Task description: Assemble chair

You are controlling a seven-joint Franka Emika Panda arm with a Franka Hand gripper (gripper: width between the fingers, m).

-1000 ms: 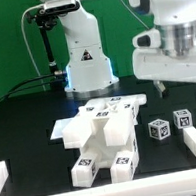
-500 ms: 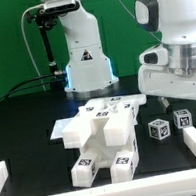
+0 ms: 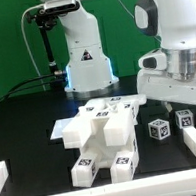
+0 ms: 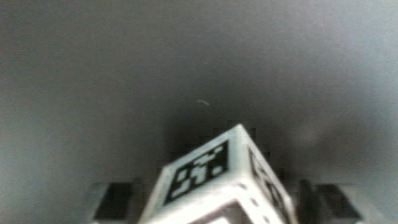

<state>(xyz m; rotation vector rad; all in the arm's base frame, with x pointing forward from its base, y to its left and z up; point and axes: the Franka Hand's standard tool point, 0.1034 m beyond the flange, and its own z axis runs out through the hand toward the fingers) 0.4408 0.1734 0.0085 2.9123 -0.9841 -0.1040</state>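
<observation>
Blk table [image 3: 29, 136]: gripper [image 3: 181, 102], jaws apart, straddles tagged block [image 3: 185, 120] nr chair [image 3: 103, 136]

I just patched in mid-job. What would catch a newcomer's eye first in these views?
The half-built chair, chunky white pieces with tags on their faces, sits in the middle of the black table. At the exterior view's right, the gripper hangs low over the far tagged block, with the near tagged block beside it. The wrist view shows a tagged block close up between blurred, seemingly open fingers.

Seemingly smooth, matt white plastic chair [image 3: 103, 136]
</observation>
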